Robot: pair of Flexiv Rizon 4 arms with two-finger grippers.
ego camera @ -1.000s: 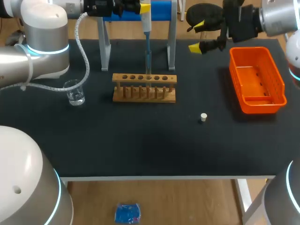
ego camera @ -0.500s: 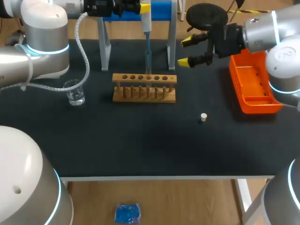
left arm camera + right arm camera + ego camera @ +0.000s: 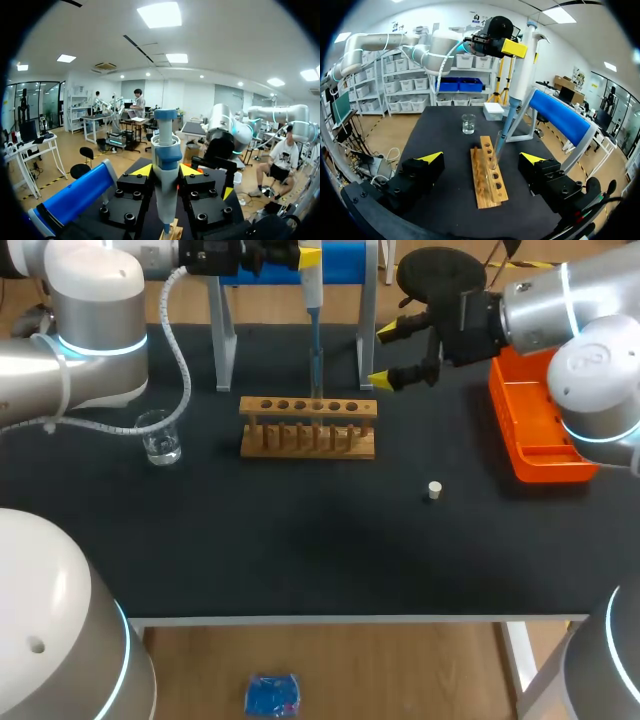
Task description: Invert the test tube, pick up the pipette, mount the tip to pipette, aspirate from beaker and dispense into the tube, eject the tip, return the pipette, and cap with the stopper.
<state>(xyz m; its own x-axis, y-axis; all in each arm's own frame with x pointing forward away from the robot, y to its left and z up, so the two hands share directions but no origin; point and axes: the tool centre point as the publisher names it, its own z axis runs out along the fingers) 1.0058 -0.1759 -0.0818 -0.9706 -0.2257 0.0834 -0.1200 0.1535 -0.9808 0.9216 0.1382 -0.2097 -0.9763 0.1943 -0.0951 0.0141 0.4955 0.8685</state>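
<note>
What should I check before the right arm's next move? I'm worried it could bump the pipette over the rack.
1. The left gripper is shut on the pipette: ok.
2. Pipette tip is down in the test tube, which stands in the rack: ok.
3. The right gripper is open and empty: ok.
4. It is apart from rack and pipette: ok.
5. The stopper is free on the table: ok.
6. Liquid in the test tube: cannot tell.

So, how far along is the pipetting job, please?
Done: the test tube stands upright in the rack and the pipette carries a tip. In hand: the left gripper holds the pipette with its tip at the tube, so dispensing looks under way; the right gripper hangs open beside the rack. Left: ejecting the tip, returning the pipette, capping with the stopper on the table.
</note>
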